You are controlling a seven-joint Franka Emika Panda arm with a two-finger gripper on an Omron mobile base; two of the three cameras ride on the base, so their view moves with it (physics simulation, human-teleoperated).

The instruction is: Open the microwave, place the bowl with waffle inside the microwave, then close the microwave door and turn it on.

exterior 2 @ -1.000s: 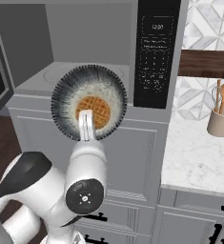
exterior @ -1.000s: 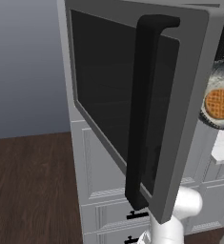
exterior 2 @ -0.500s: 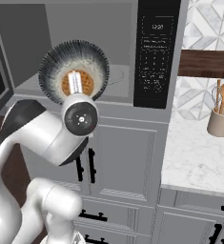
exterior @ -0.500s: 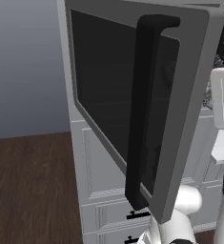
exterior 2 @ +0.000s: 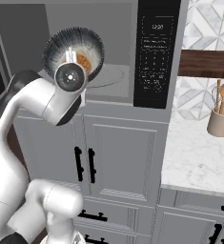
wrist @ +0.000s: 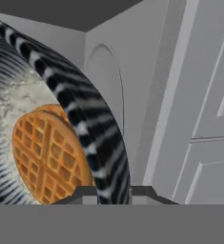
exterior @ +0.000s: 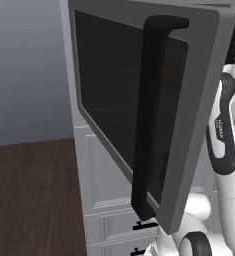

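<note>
Presently: bowl held at the mouth of the open microwave.
Jaws clamp the bowl's striped rim, waffle inside, upper left of the right base view; microwave door swung wide, its handle facing the left base view.

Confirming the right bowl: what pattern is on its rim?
The bowl rim has dark and white radial stripes, clearest in the hand view.

The left base view is taken close behind the open grey-framed microwave door with dark glass, which spans centre to upper right. The right base view is directed into the grey microwave cavity at upper centre. The hand view is pressed against the dark-rimmed striped bowl, lower left; bowl and cavity are shared with the right base view.
</note>
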